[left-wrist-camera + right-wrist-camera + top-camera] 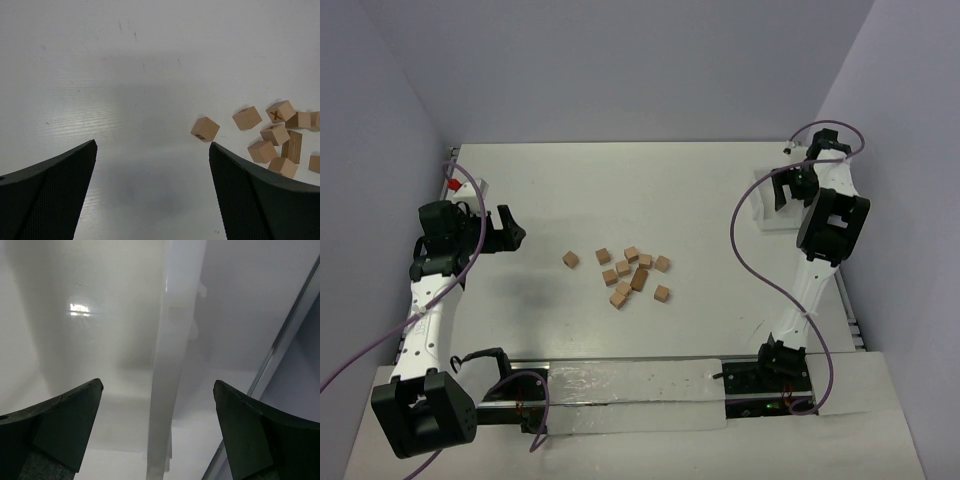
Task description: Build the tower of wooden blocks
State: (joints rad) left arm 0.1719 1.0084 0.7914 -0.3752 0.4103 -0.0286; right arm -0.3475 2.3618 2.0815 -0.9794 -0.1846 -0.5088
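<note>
Several small tan wood blocks point(623, 268) lie loose in a cluster at the middle of the table, none stacked; one block point(570, 259) sits apart on the left. No tower is built yet. My left gripper point(512, 236) hovers left of the cluster, open and empty. In the left wrist view the left gripper point(152, 145) frames bare table, with the blocks point(205, 129) off to the right of its right finger. My right gripper point(778, 190) is at the far right, open, its fingers either side of a wall of the white bin point(175, 340).
The white translucent bin point(761, 215) stands at the back right near the wall. The small red and white item point(453, 185) at the left edge is part of my left arm. A clear plastic sheet point(620, 385) lies along the front between the arm bases.
</note>
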